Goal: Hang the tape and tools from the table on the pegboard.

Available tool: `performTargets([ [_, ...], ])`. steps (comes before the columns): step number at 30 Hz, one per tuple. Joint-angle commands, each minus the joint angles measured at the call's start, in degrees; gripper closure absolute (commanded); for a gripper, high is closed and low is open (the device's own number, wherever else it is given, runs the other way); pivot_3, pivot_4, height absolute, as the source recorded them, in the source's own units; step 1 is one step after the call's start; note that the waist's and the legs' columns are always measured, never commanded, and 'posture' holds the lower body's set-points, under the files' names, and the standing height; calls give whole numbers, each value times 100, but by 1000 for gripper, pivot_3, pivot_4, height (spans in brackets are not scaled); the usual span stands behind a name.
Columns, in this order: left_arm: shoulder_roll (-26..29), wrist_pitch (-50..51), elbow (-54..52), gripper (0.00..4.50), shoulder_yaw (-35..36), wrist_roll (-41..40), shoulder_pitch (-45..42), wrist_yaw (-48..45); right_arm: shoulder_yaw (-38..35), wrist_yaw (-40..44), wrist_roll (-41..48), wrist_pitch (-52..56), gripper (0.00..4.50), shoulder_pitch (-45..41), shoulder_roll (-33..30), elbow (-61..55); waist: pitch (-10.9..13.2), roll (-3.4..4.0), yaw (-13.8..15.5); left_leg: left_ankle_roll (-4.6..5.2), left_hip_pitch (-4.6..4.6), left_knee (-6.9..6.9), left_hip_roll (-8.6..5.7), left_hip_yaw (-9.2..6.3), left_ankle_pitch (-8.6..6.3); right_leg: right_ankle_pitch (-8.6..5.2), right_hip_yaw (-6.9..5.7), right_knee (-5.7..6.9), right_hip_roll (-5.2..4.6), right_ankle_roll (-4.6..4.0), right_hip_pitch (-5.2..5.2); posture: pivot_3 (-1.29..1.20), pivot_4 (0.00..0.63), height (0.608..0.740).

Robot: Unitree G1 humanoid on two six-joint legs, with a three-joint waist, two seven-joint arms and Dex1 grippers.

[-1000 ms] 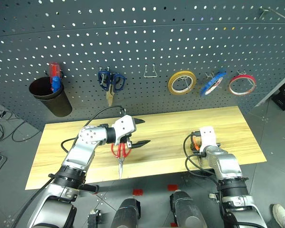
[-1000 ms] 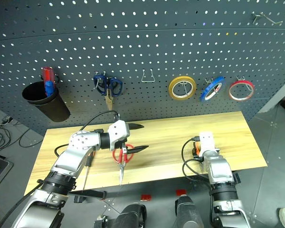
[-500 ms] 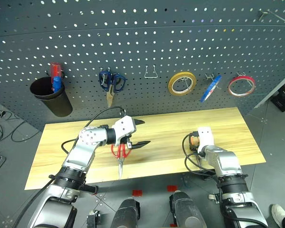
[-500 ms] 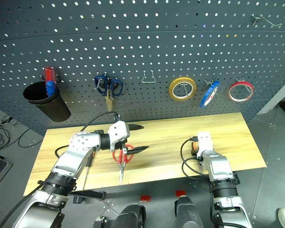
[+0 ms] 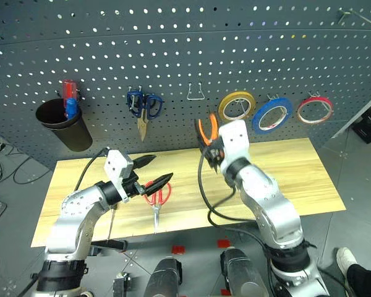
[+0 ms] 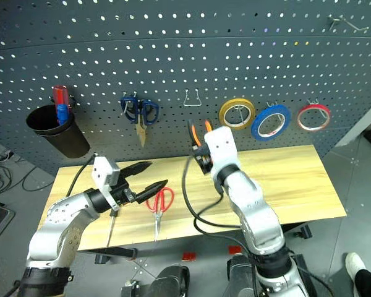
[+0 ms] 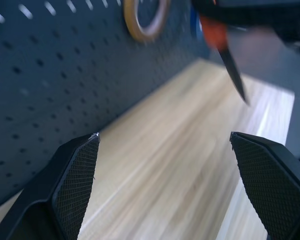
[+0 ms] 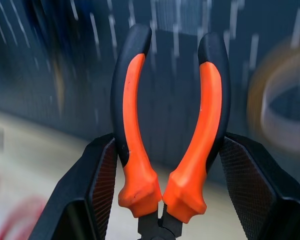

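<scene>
Left claw (image 5: 153,169) hangs released, black textured fingers spread wide over the light wood-grain bench (image 5: 297,167); red-handled scissors (image 5: 156,199) lie flat just beside it, slim screwdriver (image 6: 111,226) at the near edge. Right claw (image 8: 165,165) is clenched on the needle-nose pliers (image 5: 206,132), curved orange-and-black handles up, in front of the dark perforated pegboard (image 5: 173,49). Thin blue tape ring (image 5: 271,115) hangs on a pegboard hook between yellow tape ring (image 5: 236,106) and red-and-white tape ring (image 5: 315,109).

Silver arms, black cables, textured pads (image 7: 75,185)

No text, label, brand or number can be read anywhere. The pegboard (image 5: 185,55) carries plain holes, hooks, and hung tools and tape.
</scene>
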Motion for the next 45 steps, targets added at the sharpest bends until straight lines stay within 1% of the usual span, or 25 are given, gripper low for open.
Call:
performTargets([
  [1,-78,-242,-417,94,115,2,56,257,-209,-120,-50,-1066,1678,-896,246,477,0,0,22,0,2,-1,0,0,0,0,-1,0,1,0,0,-50,212,740],
  [6,-238,-266,-477,94,63,172,-170,828,-681,-354,-55,-2321,1678,-2287,381,2294,0,0,42,-1,2,-3,0,-1,1,1,-5,-1,3,-1,0,-11,211,740],
  [11,-364,-126,-732,94,-71,139,-301,1130,-1019,-513,-92,-3589,1678,-3302,289,4057,0,0,37,-4,1,-4,1,3,2,1,-5,-2,4,-2,-2,8,209,740],
  [15,-421,-63,-777,94,-135,142,-474,1319,-1123,-595,-173,-4446,1678,-3709,192,5224,0,0,38,-5,0,-5,1,8,3,1,-5,-1,7,-2,-5,26,208,740],
  [19,-438,-34,-754,94,-210,162,-593,1413,-1095,-647,-302,-4934,1678,-3564,176,5783,0,0,41,-6,4,-3,2,10,4,1,-3,2,8,-2,-1,33,208,740],
  [26,-496,-139,-564,94,-290,240,-709,1475,-948,-659,-454,-4907,1679,-2795,314,5554,0,0,45,-7,2,-1,3,10,5,1,-1,2,7,-2,-1,22,208,740],
  [29,-555,-224,-437,94,-304,323,-777,1523,-943,-663,-476,-4797,1679,-2612,361,5417,0,1,45,-7,0,-1,3,11,5,1,-1,3,7,-2,-6,16,208,740],
  [34,-640,-235,-257,94,-329,487,-823,1707,-1026,-380,-175,-4279,1679,-2325,469,4907,0,1,45,-8,1,-1,4,8,5,1,-2,0,7,-2,-3,7,204,740],
  [36,-620,-131,-165,94,-352,562,-777,1780,-1057,-150,31,-3740,959,-2183,435,4568,0,1,45,-8,1,-2,4,8,6,1,-2,0,7,-2,-3,7,204,740],
  [37,-617,-69,-145,94,-350,544,-733,1792,-1044,-37,88,-3458,696,-2100,388,4379,0,1,45,-8,1,-2,4,7,5,1,-3,0,8,-2,-3,1,204,740],
  [39,-556,-31,-77,0,-390,729,-653,1910,-1006,173,184,-2906,12,-1914,279,3983,0,1,45,-8,1,-2,5,8,5,1,-2,1,8,-2,-3,1,204,740],
  [43,-553,387,-68,0,-353,589,-508,1917,-877,695,391,-1584,12,-1376,-97,2944,0,1,47,-7,-1,-2,4,6,5,1,-3,0,7,-2,-3,-5,207,740],
  [45,-472,858,-155,0,-432,616,-334,1976,-809,1120,743,-730,12,-999,-342,2194,0,1,55,-6,-2,-2,3,5,4,1,-3,0,6,-2,-2,-5,207,740],
])
